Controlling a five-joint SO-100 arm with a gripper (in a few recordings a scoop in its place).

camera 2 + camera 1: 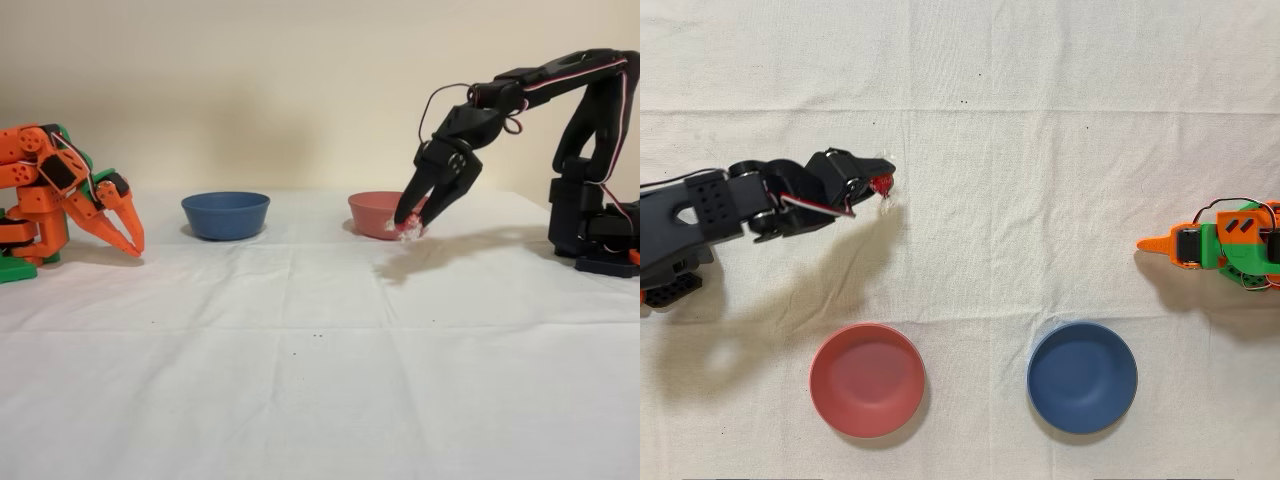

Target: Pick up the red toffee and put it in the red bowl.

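The red toffee (886, 187) is a small shiny red candy with silvery wrapper ends, pinched between the tips of my black gripper (884, 182), which is shut on it. In the fixed view the toffee (408, 231) hangs a little above the cloth, over its own shadow, with the gripper (411, 225) pointing steeply down. The red bowl (867, 380) is a plain salmon-red dish with nothing inside, below the gripper in the overhead view. In the fixed view the red bowl (372, 215) sits behind the gripper, partly covered by its fingers.
A blue bowl (1082, 377) of the same size stands to the right of the red one in the overhead view, and the blue bowl (225, 215) is at its left in the fixed view. The idle orange arm (1220, 245) rests at the far right edge. White cloth covers the table.
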